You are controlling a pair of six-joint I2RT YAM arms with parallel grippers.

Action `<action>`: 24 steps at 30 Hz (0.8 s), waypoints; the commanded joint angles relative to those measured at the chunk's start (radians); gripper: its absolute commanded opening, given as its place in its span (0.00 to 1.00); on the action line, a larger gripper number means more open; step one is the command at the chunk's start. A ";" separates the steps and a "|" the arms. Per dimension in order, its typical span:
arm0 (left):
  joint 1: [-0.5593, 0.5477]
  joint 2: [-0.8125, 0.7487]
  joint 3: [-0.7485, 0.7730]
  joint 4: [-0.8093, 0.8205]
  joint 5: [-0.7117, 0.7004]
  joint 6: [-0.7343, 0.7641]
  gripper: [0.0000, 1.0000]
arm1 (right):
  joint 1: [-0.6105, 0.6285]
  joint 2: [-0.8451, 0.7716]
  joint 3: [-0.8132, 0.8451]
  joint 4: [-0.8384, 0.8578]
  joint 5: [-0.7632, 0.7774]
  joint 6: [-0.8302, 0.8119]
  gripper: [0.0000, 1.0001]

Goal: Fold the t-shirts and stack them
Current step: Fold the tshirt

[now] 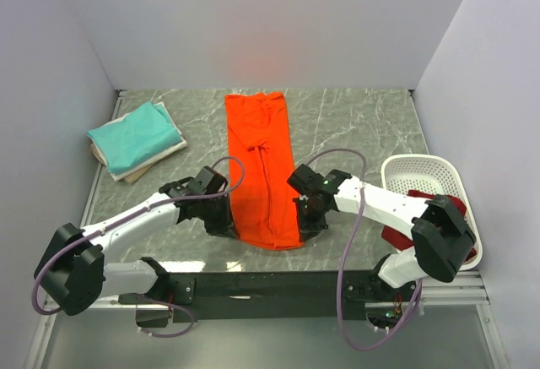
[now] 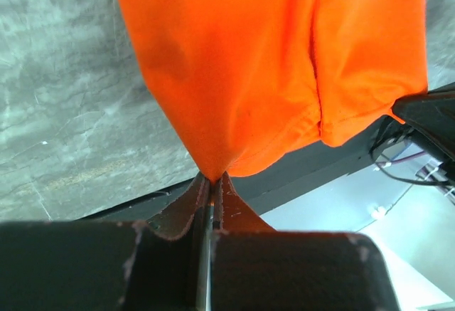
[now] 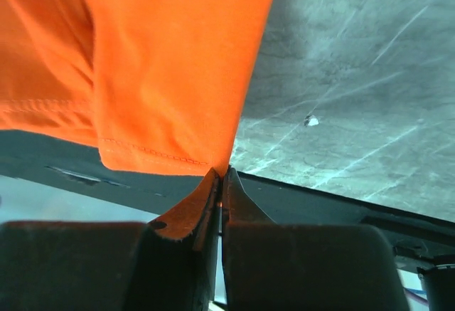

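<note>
The bright orange t-shirt (image 1: 263, 166) lies as a long narrow strip down the middle of the table, sleeves folded in. My left gripper (image 1: 229, 227) is shut on its near left corner (image 2: 213, 161). My right gripper (image 1: 302, 229) is shut on its near right corner (image 3: 220, 161). The near hem is lifted slightly off the table. A folded teal shirt (image 1: 135, 135) lies on a folded cream shirt (image 1: 164, 154) at the far left. Dark red shirts (image 1: 439, 204) lie in and beside the basket at the right.
A white perforated basket (image 1: 422, 170) stands at the right edge of the table. Grey walls close in the table on the left, back and right. The black front rail (image 1: 270, 283) runs along the near edge.
</note>
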State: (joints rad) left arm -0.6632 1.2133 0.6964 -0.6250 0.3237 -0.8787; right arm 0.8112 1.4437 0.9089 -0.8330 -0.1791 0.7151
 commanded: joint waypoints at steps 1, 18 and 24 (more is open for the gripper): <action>-0.004 -0.028 0.087 -0.039 -0.057 0.003 0.00 | -0.035 -0.045 0.071 -0.063 0.055 -0.011 0.00; 0.086 0.158 0.284 0.011 -0.219 0.144 0.00 | -0.175 0.159 0.347 -0.008 0.124 -0.095 0.00; 0.189 0.244 0.333 0.108 -0.204 0.182 0.00 | -0.224 0.294 0.542 -0.008 0.138 -0.144 0.00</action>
State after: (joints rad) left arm -0.5209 1.4235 0.9657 -0.6067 0.1287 -0.7418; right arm 0.6125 1.6913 1.3457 -0.8566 -0.0772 0.6121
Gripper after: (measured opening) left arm 0.054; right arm 0.043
